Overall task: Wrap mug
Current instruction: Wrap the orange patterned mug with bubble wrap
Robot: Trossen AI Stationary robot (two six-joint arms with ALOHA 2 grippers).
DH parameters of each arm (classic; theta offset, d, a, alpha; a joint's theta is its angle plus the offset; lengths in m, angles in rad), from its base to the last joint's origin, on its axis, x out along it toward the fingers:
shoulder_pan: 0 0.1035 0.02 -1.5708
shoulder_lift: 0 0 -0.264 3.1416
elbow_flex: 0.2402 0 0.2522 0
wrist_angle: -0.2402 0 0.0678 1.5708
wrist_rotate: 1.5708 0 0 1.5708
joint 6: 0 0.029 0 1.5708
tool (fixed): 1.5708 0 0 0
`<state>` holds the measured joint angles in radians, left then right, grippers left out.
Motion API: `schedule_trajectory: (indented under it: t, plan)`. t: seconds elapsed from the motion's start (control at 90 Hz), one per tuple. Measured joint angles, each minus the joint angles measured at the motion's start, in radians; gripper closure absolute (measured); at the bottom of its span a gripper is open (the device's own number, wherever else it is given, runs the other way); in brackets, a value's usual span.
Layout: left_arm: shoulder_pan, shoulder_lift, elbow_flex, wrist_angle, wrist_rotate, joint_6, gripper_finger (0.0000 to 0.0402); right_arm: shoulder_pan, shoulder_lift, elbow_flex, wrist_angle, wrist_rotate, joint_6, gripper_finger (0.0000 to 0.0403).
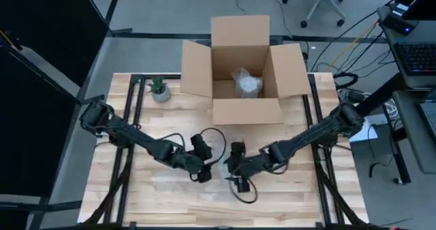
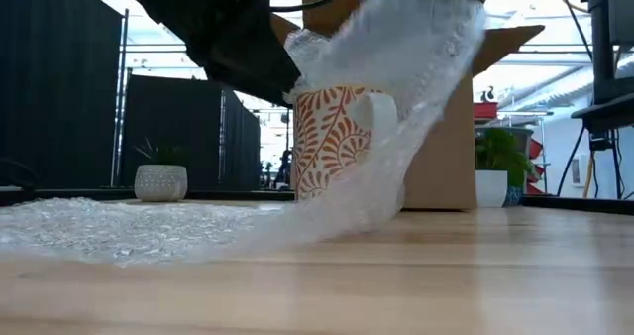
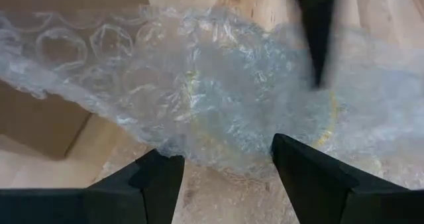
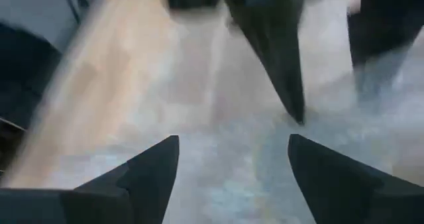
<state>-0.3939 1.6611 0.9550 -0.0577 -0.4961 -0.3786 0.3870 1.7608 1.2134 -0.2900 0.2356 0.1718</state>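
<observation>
At the worktop's (image 1: 272, 196) six o'clock, the bubble wrap (image 2: 376, 107) draped the patterned mug (image 2: 332, 142) — seemingly lifted over it. Both grippers' — left (image 1: 203, 177), right (image 1: 238, 184) — jaws stood released.

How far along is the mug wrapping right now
Partly done. The mug stands upright on the bubble wrap, and one end of the sheet is already lifted up and over its top. In hand: the left gripper and right gripper are both open just above the wrap. Left: the long tail lying flat on the table isn't rolled around the mug.
</observation>
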Motion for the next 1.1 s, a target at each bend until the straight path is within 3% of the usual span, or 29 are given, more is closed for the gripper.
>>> schedule_trajectory:
  t: [0.178, 0.444, 0.889, 1.1]
  plan:
    - [0.002, 0.001, 0.000, 0.005, 0.003, 0.000, 0.0180, -0.020, 0.110, 0.097, -0.127, -0.003, -0.042, 0.0146]
    - [0.002, 0.001, 0.000, 0.013, 0.003, -0.001, 0.0180, -0.022, 0.206, 0.117, -0.132, -0.005, -0.058, 0.0151]
    - [0.010, -0.018, 0.037, 0.025, 0.017, 0.029, 0.0180, -0.027, 0.218, 0.110, -0.081, -0.060, -0.029, 0.0152]
    - [0.039, 0.056, 0.037, 0.043, 0.032, 0.017, 0.0180, -0.026, 0.219, 0.109, -0.076, -0.058, -0.026, 0.0152]
